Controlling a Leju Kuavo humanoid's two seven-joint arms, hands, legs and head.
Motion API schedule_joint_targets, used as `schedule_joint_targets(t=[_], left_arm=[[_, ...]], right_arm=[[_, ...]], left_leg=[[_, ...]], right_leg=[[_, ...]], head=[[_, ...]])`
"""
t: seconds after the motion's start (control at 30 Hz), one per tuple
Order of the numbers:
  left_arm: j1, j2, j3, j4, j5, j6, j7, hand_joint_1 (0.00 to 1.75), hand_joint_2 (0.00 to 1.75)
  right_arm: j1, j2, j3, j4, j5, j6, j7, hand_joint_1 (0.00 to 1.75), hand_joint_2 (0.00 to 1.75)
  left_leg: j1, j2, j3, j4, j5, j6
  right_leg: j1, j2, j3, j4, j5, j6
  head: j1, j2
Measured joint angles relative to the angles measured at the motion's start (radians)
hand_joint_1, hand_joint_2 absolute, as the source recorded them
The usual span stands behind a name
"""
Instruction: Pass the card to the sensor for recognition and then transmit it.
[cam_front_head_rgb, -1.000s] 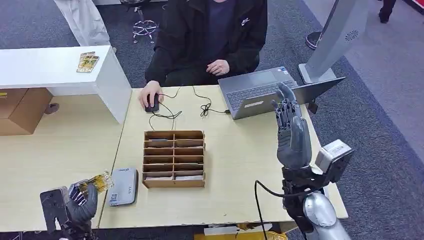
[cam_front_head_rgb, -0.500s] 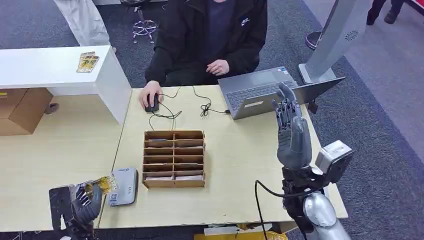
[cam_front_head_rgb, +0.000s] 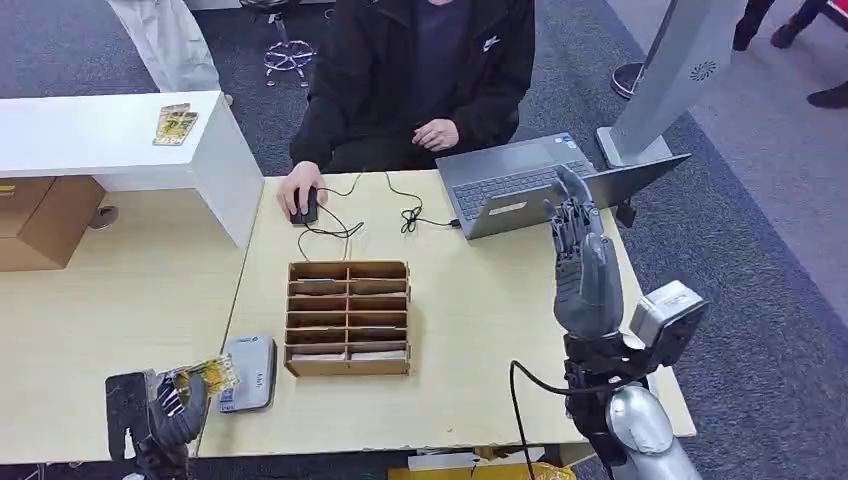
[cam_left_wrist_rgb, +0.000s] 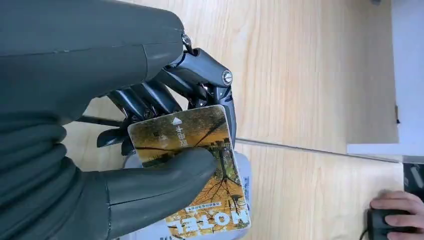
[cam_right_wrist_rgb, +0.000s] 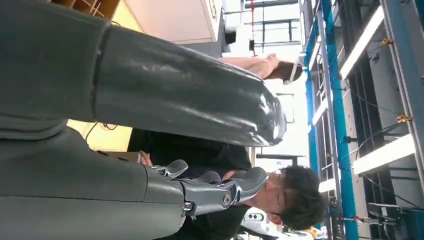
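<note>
We see left hand (cam_front_head_rgb: 178, 408) grasping hotel card (cam_left_wrist_rgb: 200, 170) over card reader (cam_front_head_rgb: 248, 372) | right hand (cam_front_head_rgb: 585, 270) raised, fingers released | wooden organizer (cam_front_head_rgb: 348, 318) compartments hold cards

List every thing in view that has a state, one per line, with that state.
Card: held by the left hand, over the card reader.
Right hand: raised, fingers straight, holding nothing.
Laptop: lid open.
Mouse: under a person's hand.
Wooden organizer: flat on the table, cards in some slots.
</note>
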Motion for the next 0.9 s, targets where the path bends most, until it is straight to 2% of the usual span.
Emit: schedule_joint_targets(t=[0.9], left_arm=[[-0.002, 0.013, 0.000, 0.079, -0.069, -0.014, 0.047, 1.75, 1.75]], right_arm=[[0.000, 0.000, 0.000, 0.006, 0.003, 0.010, 0.003, 0.00, 0.00]], left_leg=[[0.000, 0.000, 0.000, 0.000, 0.000, 0.000]], right_leg=[[0.000, 0.000, 0.000, 0.000, 0.000, 0.000]], head=[[0.000, 0.000]])
